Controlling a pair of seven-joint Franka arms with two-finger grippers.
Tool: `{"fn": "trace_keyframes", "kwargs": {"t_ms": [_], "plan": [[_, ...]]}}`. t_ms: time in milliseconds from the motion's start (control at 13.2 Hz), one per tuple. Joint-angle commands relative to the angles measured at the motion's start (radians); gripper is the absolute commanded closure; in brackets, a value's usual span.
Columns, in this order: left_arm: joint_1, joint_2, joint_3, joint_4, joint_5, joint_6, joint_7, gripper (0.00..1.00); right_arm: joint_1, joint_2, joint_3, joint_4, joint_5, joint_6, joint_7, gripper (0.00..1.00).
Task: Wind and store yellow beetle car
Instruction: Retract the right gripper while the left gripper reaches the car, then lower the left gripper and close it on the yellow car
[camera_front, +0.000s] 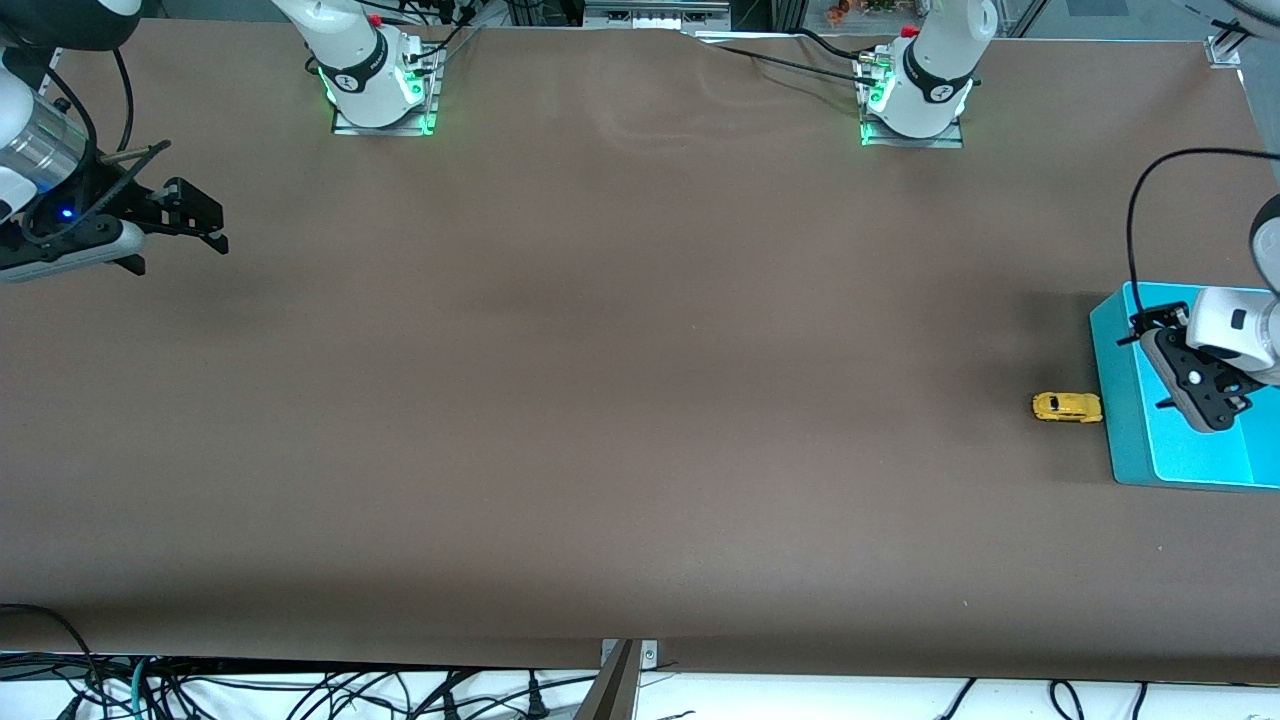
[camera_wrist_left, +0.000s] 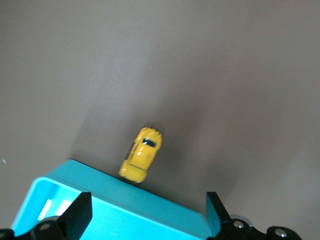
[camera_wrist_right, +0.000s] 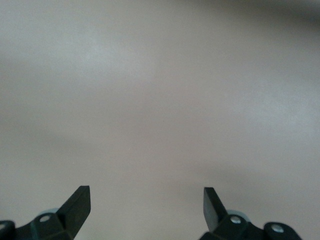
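The yellow beetle car (camera_front: 1067, 407) stands on the brown table right beside the outer wall of a teal open box (camera_front: 1112, 400), at the left arm's end of the table. In the left wrist view the car (camera_wrist_left: 141, 155) touches or nearly touches the box wall (camera_wrist_left: 125, 192). My left gripper (camera_front: 1152, 368) hangs over the box's edge nearest the car, open and empty (camera_wrist_left: 148, 212). My right gripper (camera_front: 203, 216) waits at the right arm's end of the table, open and empty (camera_wrist_right: 146, 205), with only bare table under it.
The two arm bases (camera_front: 380, 85) (camera_front: 915, 95) stand along the table's edge farthest from the front camera. Cables hang below the table's near edge (camera_front: 300, 690). The brown table top (camera_front: 620, 400) is bare between the grippers.
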Motion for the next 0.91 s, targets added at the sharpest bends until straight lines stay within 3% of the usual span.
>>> {"fn": "trace_keyframes", "kwargs": {"t_ms": [0, 605, 832], "plan": [[0.008, -0.004, -0.027, -0.128, 0.034, 0.187, 0.153, 0.00, 0.002, -0.007, -0.004, 0.025, -0.011, -0.037, 0.023, 0.00], [0.027, 0.052, -0.030, -0.323, 0.030, 0.538, 0.314, 0.00, 0.002, -0.004, -0.007, 0.026, -0.028, -0.044, 0.020, 0.00], [0.034, 0.076, -0.030, -0.344, 0.030, 0.603, 0.368, 0.00, 0.002, -0.001, -0.007, 0.037, -0.025, -0.044, 0.017, 0.00]]}}
